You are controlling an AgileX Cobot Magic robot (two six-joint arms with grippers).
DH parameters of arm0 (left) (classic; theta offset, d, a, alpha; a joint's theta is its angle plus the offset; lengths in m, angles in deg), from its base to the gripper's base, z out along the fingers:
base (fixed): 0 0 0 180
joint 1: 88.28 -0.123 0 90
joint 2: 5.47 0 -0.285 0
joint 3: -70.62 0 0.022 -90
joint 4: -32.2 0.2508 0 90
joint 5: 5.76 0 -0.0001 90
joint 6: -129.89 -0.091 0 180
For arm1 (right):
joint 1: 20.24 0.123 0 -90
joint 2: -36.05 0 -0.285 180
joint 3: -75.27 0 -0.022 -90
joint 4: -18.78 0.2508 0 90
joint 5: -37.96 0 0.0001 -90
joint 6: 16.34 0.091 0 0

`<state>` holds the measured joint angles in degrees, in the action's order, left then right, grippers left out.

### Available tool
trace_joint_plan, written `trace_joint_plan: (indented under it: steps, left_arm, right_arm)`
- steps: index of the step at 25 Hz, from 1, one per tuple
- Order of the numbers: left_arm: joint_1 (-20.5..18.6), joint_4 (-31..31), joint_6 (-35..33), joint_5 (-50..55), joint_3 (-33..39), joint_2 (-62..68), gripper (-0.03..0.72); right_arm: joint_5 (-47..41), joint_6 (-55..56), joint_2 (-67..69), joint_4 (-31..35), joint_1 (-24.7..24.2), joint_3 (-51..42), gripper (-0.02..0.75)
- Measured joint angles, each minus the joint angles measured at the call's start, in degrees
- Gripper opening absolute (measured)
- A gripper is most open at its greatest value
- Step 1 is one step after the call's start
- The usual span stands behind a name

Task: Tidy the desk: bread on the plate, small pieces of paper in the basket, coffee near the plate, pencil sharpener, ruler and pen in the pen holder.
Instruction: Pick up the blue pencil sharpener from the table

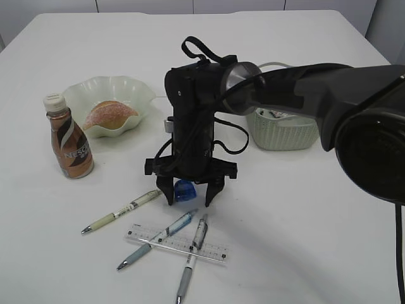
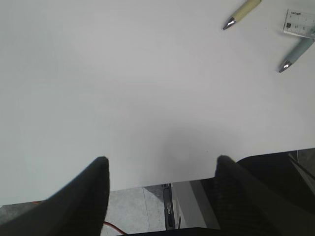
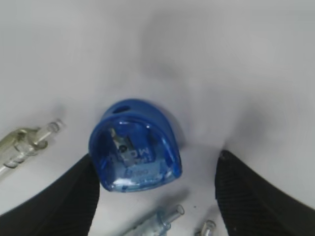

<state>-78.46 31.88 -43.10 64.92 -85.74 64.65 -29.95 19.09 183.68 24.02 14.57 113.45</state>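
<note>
My right gripper (image 1: 190,201) is open and reaches down at the table's middle, its fingers on either side of the blue pencil sharpener (image 1: 184,190). In the right wrist view the sharpener (image 3: 134,150) lies between the jaws (image 3: 157,160), close to the left finger. Three pens (image 1: 120,212) (image 1: 158,239) (image 1: 193,256) and a clear ruler (image 1: 174,245) lie in front. The bread (image 1: 109,114) sits on the wavy plate (image 1: 111,85). The coffee bottle (image 1: 68,139) stands beside it. My left gripper (image 2: 162,160) is open and empty over the table's near edge. No pen holder shows.
A pale green basket (image 1: 281,133) holding paper pieces (image 1: 275,114) stands right of the arm. The left wrist view shows a yellowish pen tip (image 2: 241,12), the ruler's end (image 2: 300,23) and a blue pen tip (image 2: 295,54). Pen ends (image 3: 27,142) (image 3: 155,223) lie near the sharpener.
</note>
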Motion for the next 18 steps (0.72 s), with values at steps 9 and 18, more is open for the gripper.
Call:
trace_joint_plan:
  steps: [9, 18]
  left_arm:
    - [0.0, 0.3, 0.0, 0.0, 0.0, 0.0, 0.487]
    - [0.0, 0.3, 0.0, 0.0, 0.0, 0.0, 0.486]
  right_arm:
    - [-0.3, -1.3, 0.0, -5.2, 0.0, 1.3, 0.541]
    - [0.0, -1.9, 0.1, -7.5, 0.0, 3.4, 0.541]
